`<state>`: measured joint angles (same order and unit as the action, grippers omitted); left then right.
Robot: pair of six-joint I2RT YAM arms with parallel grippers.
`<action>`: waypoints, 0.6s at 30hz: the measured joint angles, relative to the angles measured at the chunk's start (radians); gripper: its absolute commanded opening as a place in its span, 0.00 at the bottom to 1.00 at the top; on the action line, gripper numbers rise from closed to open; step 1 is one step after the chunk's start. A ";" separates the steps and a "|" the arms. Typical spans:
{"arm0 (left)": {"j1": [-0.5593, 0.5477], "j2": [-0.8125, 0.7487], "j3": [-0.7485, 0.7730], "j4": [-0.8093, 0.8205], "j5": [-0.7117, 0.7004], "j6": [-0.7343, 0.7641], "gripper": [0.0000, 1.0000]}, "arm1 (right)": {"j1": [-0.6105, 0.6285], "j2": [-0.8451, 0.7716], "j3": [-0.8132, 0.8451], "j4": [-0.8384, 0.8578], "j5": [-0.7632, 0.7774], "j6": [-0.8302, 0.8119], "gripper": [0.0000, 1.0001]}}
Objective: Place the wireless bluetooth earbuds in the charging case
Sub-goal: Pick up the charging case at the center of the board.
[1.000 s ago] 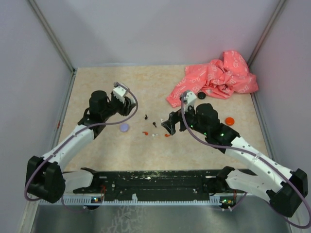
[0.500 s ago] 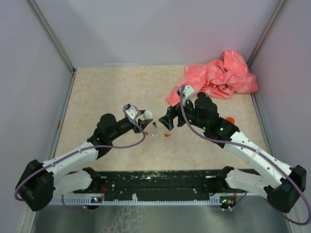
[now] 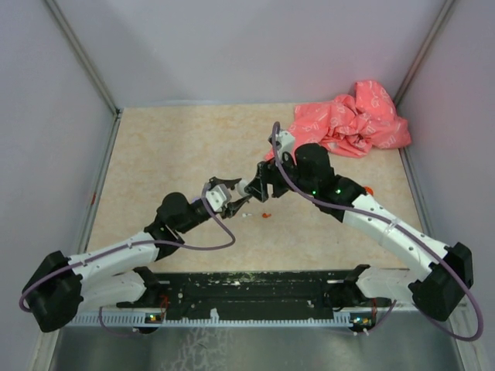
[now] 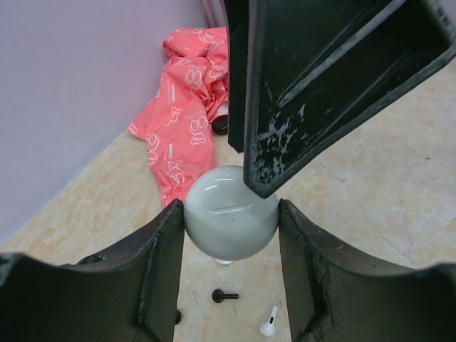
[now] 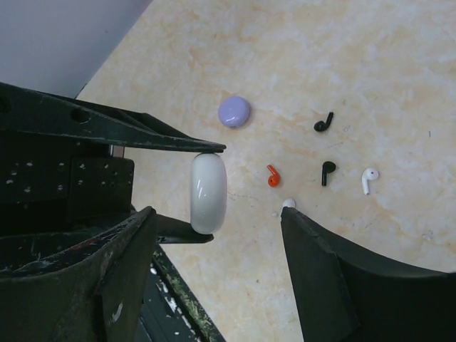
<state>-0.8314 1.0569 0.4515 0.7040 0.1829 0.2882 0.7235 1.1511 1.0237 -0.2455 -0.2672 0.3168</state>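
The left gripper (image 3: 223,195) is clamped on a smooth, pebble-shaped white charging case (image 4: 231,214), one finger on each flank. It holds the case raised over the middle of the beige stone-patterned bench (image 3: 170,139). The lid seam looks closed, so the likely purpose is to present the case for the right gripper (image 3: 257,184) to open. That gripper's jaws stand apart, gripping nothing.

The tiny stemmed earbuds (image 5: 328,171) in black, white and orange-red lie loose on the bench mid-way across, none in the case.

The left wrist view shows the seam, and one right finger meeting the case's top, though whether they touch is unclear. The right wrist view alone shows the case edge-on, the scattered earbuds and a lilac round disc (image 5: 234,112). The overhead view places the crumpled pink printed cloth (image 3: 348,124) in the far right corner.
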 measured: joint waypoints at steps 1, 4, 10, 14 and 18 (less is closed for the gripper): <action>-0.006 -0.001 -0.001 0.003 -0.003 0.007 0.20 | 0.000 0.006 0.000 -0.003 -0.003 0.003 0.69; -0.019 -0.005 -0.004 0.010 -0.011 0.027 0.21 | 0.000 0.029 0.000 -0.006 -0.020 0.019 0.65; -0.037 -0.013 -0.008 0.014 -0.024 0.058 0.23 | 0.000 0.055 0.000 0.006 -0.068 0.049 0.47; -0.042 -0.013 -0.008 0.014 -0.026 0.070 0.25 | 0.000 0.063 0.000 0.029 -0.097 0.064 0.28; -0.044 -0.016 -0.008 0.014 -0.029 0.080 0.36 | -0.002 0.065 -0.001 0.039 -0.106 0.072 0.11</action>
<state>-0.8757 1.0412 0.4435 0.7177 0.1543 0.3679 0.7219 1.2160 1.0229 -0.2070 -0.3737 0.3893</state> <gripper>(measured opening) 0.561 0.236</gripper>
